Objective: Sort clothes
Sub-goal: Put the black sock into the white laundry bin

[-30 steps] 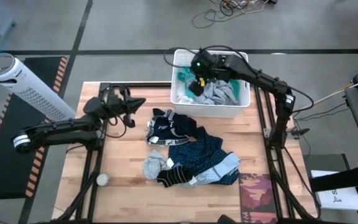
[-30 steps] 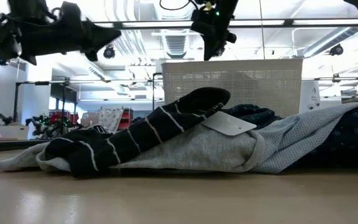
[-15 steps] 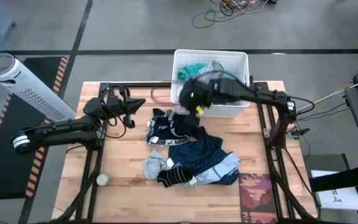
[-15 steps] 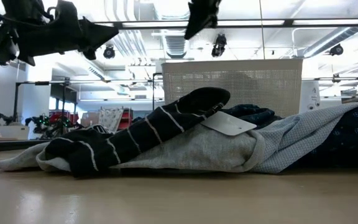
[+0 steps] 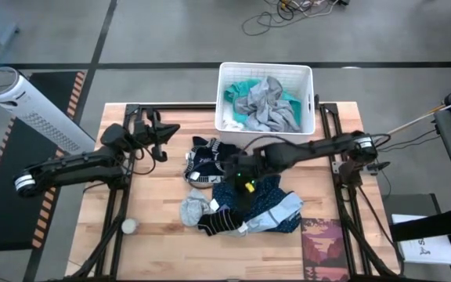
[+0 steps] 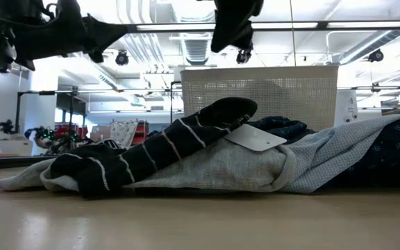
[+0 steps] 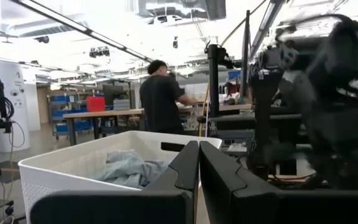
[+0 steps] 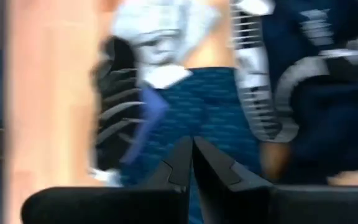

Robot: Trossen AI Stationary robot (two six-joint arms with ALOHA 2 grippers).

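Note:
A pile of clothes lies on the wooden table: a navy garment with white print [image 5: 208, 160], a dark blue dotted one [image 5: 255, 190], a grey one [image 5: 194, 208], a dark striped sock [image 5: 219, 222] and a pale blue-grey piece [image 5: 282, 210]. Teal [image 5: 241, 88] and grey [image 5: 271, 110] garments lie in the white basket [image 5: 308, 94] at the far edge. My right gripper [image 5: 244, 182] hangs above the middle of the pile, pointing down, shut and empty [image 8: 191, 152]. My left gripper [image 5: 175, 129] waits shut [image 7: 198, 162] above the table's left part.
A dark red patterned mat [image 5: 325, 247] lies at the near right corner. A small pale ball [image 5: 129, 225] sits near the near left edge. A white perforated cylinder [image 5: 31, 111] stands off the table's left. A person [image 7: 159, 93] stands in the room beyond.
My right gripper has swung from above the basket toward the table's near edge and now hangs over the middle of the pile. The pile has kept still.

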